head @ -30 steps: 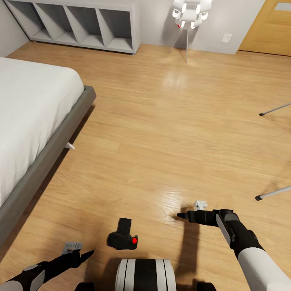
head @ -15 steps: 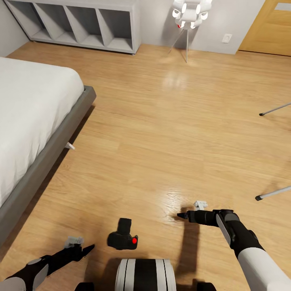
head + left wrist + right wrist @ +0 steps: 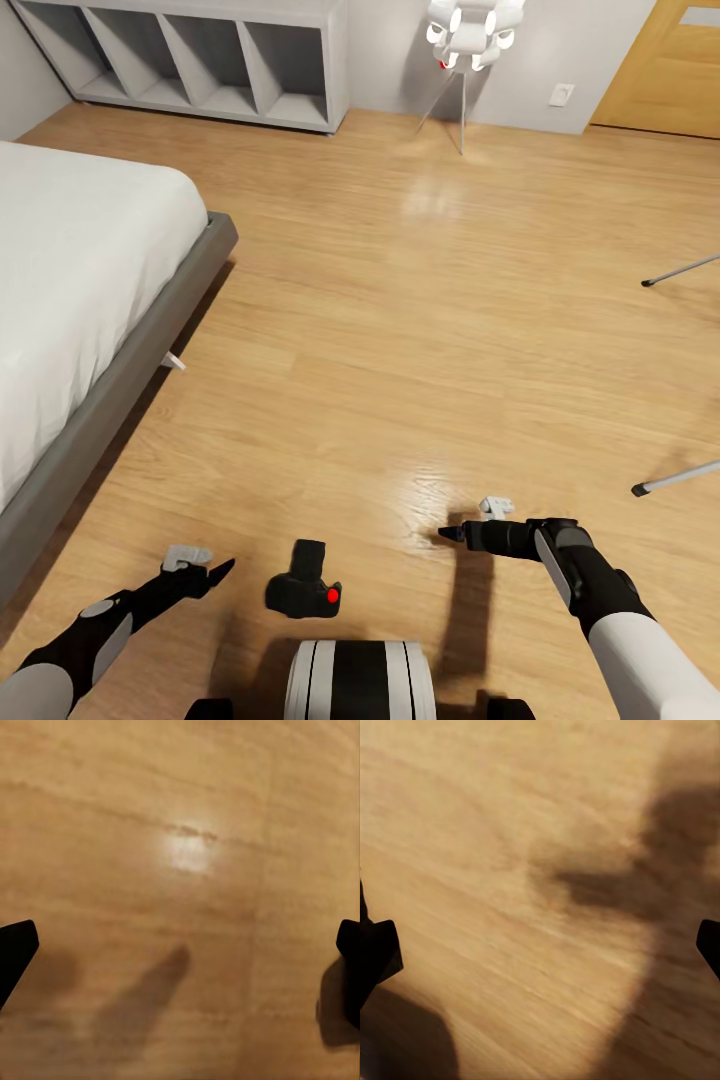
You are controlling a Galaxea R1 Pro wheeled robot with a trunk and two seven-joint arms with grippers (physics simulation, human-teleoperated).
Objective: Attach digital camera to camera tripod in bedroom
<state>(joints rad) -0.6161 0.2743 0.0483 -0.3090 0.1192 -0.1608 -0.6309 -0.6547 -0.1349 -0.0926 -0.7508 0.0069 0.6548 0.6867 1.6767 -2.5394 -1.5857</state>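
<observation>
The digital camera [image 3: 303, 586] lies on the floor [image 3: 400, 330] at lower centre of the head view, untouched. The left pincer [image 3: 222, 569], jaws spread and empty, has lifted and swung in, now just left of it, likely setting up a grasp. The right pincer [image 3: 447, 533] waits open at lower right, and two camera tripod [image 3: 672, 479] legs enter from the right edge.

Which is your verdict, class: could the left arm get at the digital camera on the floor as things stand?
Probably yes. The digital camera lies on bare wood floor just in front of the robot's base, and the left gripper hovers beside it with its fingers apart in the wrist view and nothing between them.
</observation>
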